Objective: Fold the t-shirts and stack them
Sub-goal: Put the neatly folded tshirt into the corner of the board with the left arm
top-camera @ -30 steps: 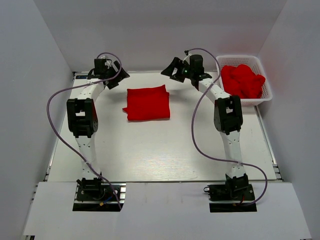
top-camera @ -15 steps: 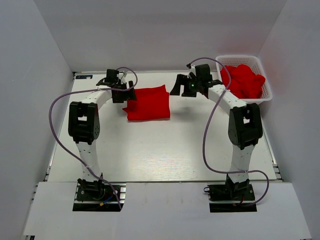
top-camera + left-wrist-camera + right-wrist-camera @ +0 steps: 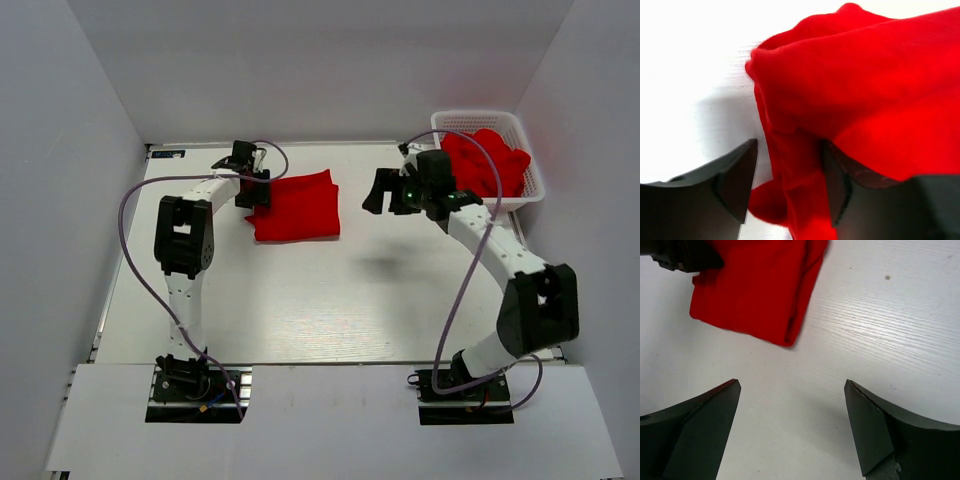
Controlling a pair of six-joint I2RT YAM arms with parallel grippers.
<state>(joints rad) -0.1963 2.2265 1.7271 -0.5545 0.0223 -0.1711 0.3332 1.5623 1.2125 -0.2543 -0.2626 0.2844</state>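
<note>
The left tool [image 3: 787,185] stands parted, its jaws straddling the nine-o'clock edge of the folded t-shirt [image 3: 297,205], which lies toward twelve o'clock on the desk [image 3: 320,300]. The right tool [image 3: 791,390] hangs wide open and empty. More t-shirts [image 3: 487,160] heap in the basket [image 3: 532,192] at two o'clock. The cloth looks light, limp and not slippery, so it is probably best pinched through all layers at an edge.

White table [image 3: 320,300] — plain pale walls [image 3: 300,70] all round.

folded red t-shirt [image 3: 297,207]: flat, centre-back | crumpled red t-shirts [image 3: 487,160]: heaped, far-right corner
</note>
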